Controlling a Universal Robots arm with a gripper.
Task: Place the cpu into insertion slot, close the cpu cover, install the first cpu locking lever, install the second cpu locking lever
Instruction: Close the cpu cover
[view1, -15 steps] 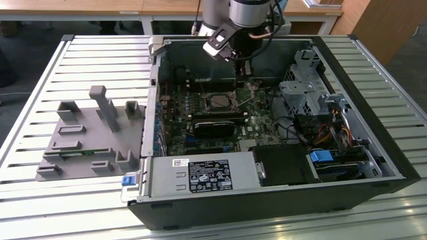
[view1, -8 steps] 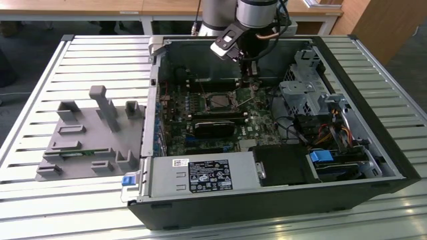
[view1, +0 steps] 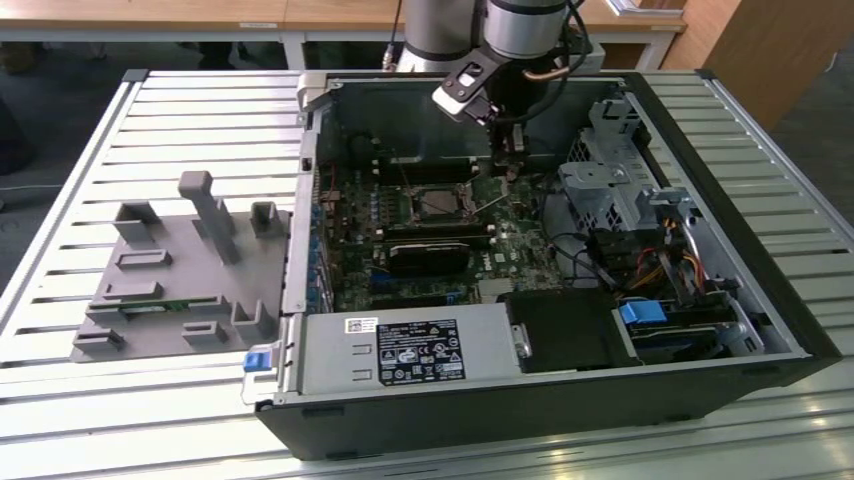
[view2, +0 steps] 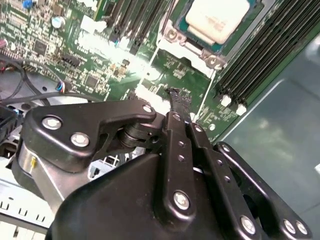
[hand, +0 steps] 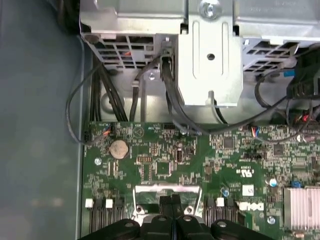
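Note:
The cpu (view2: 217, 17), a pale square chip, lies in the insertion slot (view1: 437, 204) on the green board. The silver frame of the cpu cover (view2: 172, 34) lies around it. My gripper (view1: 509, 172) hangs just beyond the slot's corner on the exterior view's right, low over the board. Its black fingers are shut together with nothing visible between them in both wrist views (view2: 176, 97) (hand: 170, 201). A silver edge of the cover's frame (hand: 167, 190) sits right at the fingertips. A thin metal lever (view1: 490, 206) slants up beside the slot, close under the gripper.
Black memory slots (view2: 260, 55) run beside the socket. A metal drive cage (hand: 210, 55) with black cables (hand: 172, 110) stands past the board's edge. A finned heatsink (hand: 302, 207) and a coin battery (hand: 118, 148) are nearby. A grey fixture plate (view1: 174, 270) lies outside the case.

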